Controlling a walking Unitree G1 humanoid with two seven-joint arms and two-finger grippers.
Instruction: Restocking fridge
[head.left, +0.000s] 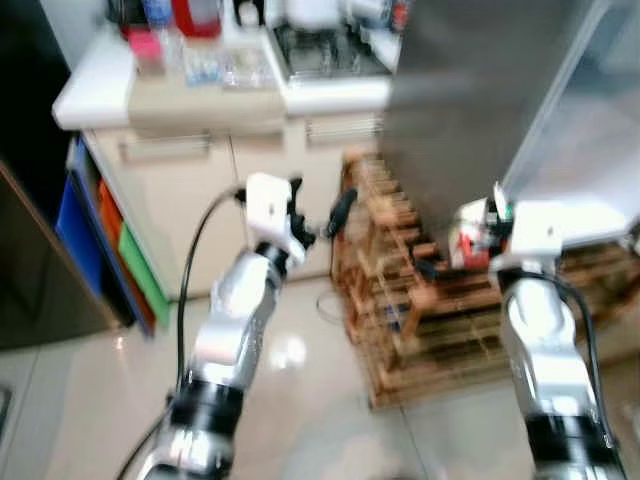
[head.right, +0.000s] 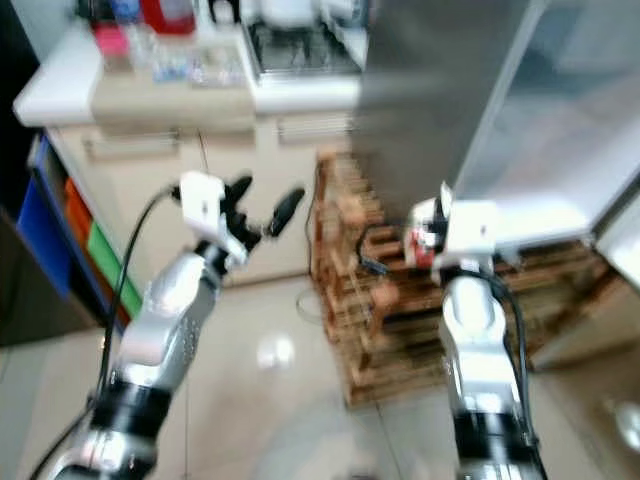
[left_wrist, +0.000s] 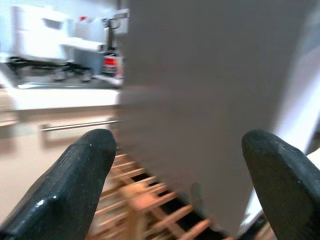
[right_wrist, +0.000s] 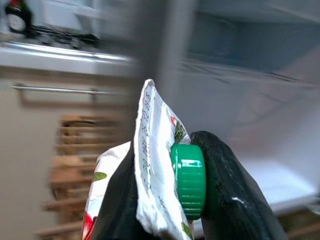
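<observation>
The right gripper (right_wrist: 170, 200) pinches a carton (right_wrist: 150, 165) at its green cap (right_wrist: 189, 181) — a thin hold that could slip; the left gripper (left_wrist: 175, 170), fingers spread, risks bumping the fridge (head.left: 480, 90).

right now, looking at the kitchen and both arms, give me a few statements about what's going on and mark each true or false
1. The right gripper is shut on a carton with a green cap. True.
2. The left gripper holds a bottle. False: its fingers are spread apart with nothing between them.
3. A wooden rack stands on the floor beside the fridge. True.
4. The fridge door is closed. False: it is open, with pale shelves showing in the right wrist view.
5. The counter is bare. False: several containers stand on it.
</observation>
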